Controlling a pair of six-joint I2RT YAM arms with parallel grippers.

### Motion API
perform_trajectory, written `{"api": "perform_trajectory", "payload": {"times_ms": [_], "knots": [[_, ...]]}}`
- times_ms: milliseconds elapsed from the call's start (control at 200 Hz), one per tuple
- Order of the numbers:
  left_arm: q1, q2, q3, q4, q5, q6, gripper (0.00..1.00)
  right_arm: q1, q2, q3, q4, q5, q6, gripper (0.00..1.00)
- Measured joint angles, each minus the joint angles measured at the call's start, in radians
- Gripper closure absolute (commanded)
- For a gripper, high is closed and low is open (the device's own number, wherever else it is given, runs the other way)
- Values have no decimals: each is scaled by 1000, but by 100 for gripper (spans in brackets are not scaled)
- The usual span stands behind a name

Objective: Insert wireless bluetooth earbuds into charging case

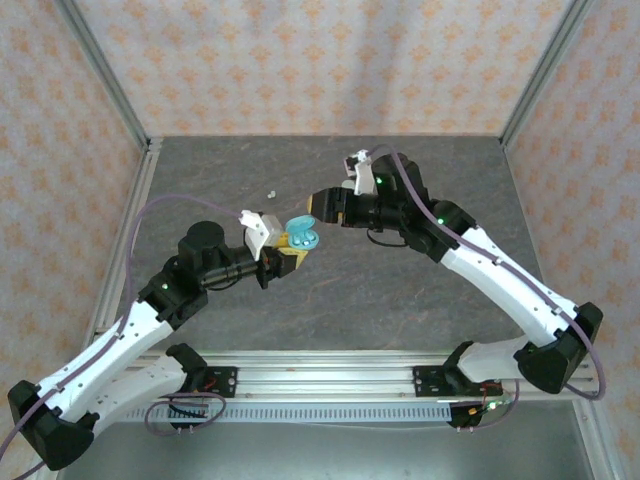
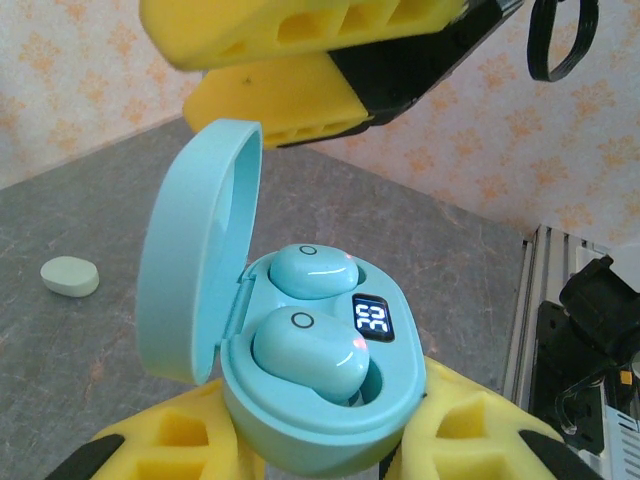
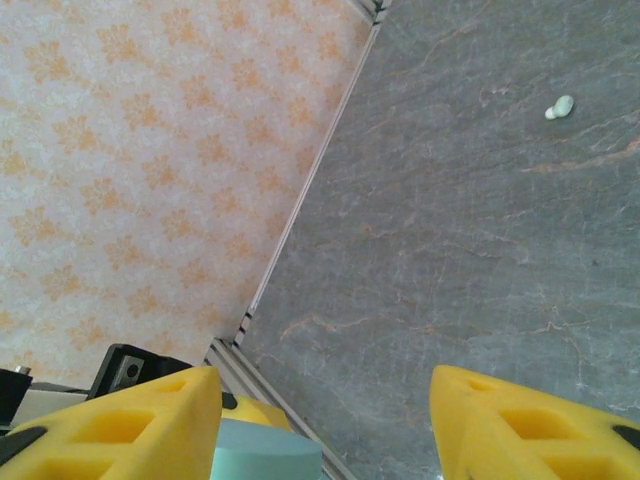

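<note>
My left gripper (image 1: 285, 255) is shut on the pale blue charging case (image 2: 330, 420), holding it above the table between yellow fingers (image 2: 165, 440). The case's lid (image 2: 195, 250) stands open to the back. Two pale blue earbuds (image 2: 310, 350) (image 2: 310, 272) lie in its wells beside a lit display (image 2: 372, 320). My right gripper (image 1: 322, 205) hovers just above and behind the case, open, with nothing between its fingers (image 3: 120, 420). The top edge of the lid (image 3: 265, 455) shows beside its left finger. A small whitish-green earbud (image 2: 70, 276) (image 1: 270, 193) (image 3: 560, 106) lies on the table beyond the case.
The grey stone-patterned table (image 1: 400, 290) is walled by patterned panels on three sides. An aluminium rail (image 1: 330, 365) runs along the near edge by the arm bases. A metal post (image 1: 125, 250) lines the left side.
</note>
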Motion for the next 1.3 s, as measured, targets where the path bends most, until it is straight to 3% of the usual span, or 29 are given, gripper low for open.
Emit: {"api": "perform_trajectory", "payload": {"times_ms": [715,981,1301], "knots": [[0,22,5,20,-12,-24,99,-8,-17,-14,-78,-86,-56,41],[0,22,6,45,-13,-31,99,-19,-92,-82,-59,-93,2,39],[0,22,6,64,-19,-51,99,-21,-116,-185,92,-149,153,37]]}}
